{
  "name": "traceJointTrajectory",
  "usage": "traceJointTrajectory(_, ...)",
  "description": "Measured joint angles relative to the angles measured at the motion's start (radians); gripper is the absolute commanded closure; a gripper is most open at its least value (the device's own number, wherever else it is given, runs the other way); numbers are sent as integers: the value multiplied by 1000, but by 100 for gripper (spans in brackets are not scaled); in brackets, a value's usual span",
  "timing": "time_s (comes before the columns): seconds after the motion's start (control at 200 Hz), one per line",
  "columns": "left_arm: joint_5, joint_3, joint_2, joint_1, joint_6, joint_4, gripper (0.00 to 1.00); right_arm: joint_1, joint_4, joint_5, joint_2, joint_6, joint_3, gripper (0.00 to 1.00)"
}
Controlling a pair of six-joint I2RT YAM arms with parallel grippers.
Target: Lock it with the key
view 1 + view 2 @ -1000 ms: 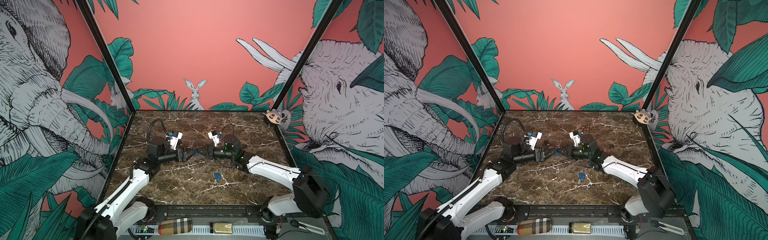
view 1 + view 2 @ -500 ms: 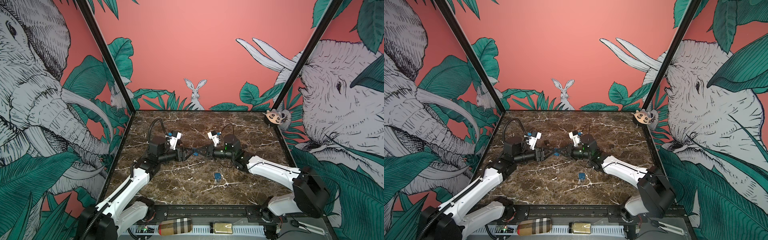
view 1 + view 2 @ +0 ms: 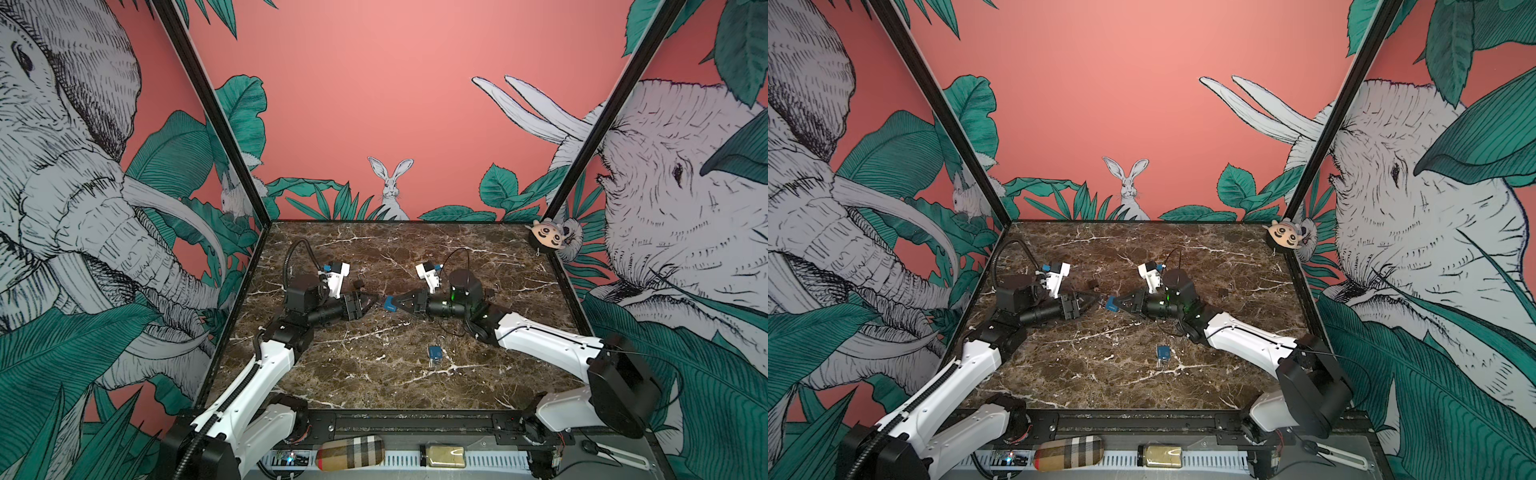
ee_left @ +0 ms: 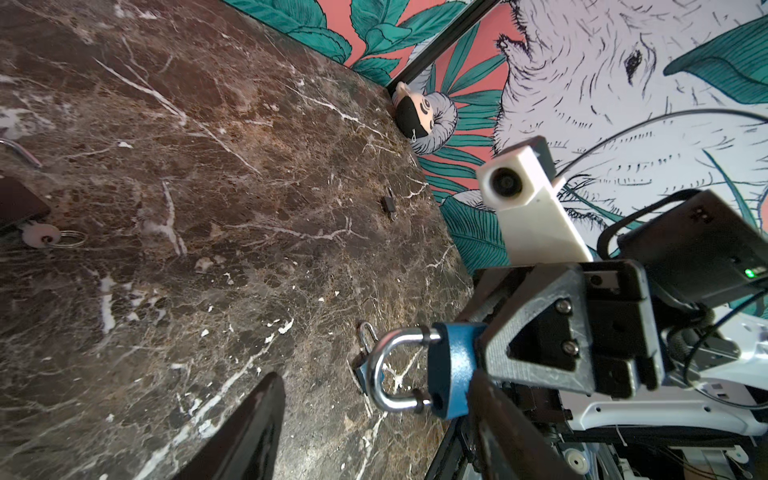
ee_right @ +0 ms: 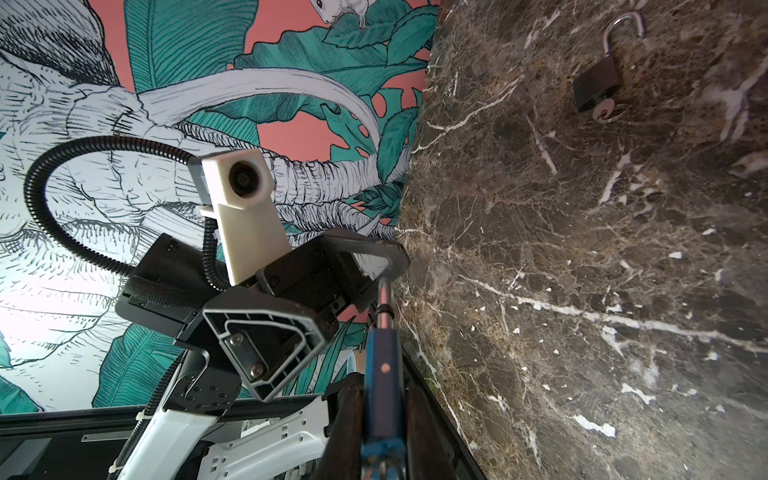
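My right gripper (image 3: pixel 395 301) (image 5: pixel 384 392) is shut on the body of a blue padlock (image 3: pixel 389 304) (image 3: pixel 1111 304) (image 4: pixel 451 370), held above the middle of the table. Its steel shackle (image 4: pixel 380 374) points at my left gripper (image 3: pixel 375 300) (image 4: pixel 376 380). The shackle's free end stands just outside its hole. My left gripper is open, with the shackle between its fingers. In the right wrist view one left finger (image 5: pixel 374 257) touches the top of the shackle (image 5: pixel 384 297). I see no key in the blue padlock.
A black padlock (image 5: pixel 596 87) (image 3: pixel 358 284) with an open shackle lies further back, a pale-headed key (image 5: pixel 602 110) (image 4: pixel 43 237) on a ring in it. A second blue padlock (image 3: pixel 434 353) (image 3: pixel 1163 352) lies nearer the front. A small black piece (image 4: pixel 388 204) lies at the right.
My left gripper has drawn back from the held padlock and its jaws have narrowed a little. The right gripper has kept still with the padlock.
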Motion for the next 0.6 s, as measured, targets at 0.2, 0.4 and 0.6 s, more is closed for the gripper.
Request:
traceJointTrajectory(0.2, 52, -2, 24, 6, -22, 44, 33, 2, 1, 0, -2, 0, 0, 100)
traceJointTrajectory(0.4, 102, -11, 44, 6, -38, 77, 35, 2, 2, -1, -2, 1, 0, 100)
traceJointTrajectory(0.6, 128, -18, 47, 6, -40, 94, 43, 6, 5, -3, -2, 3, 0, 100)
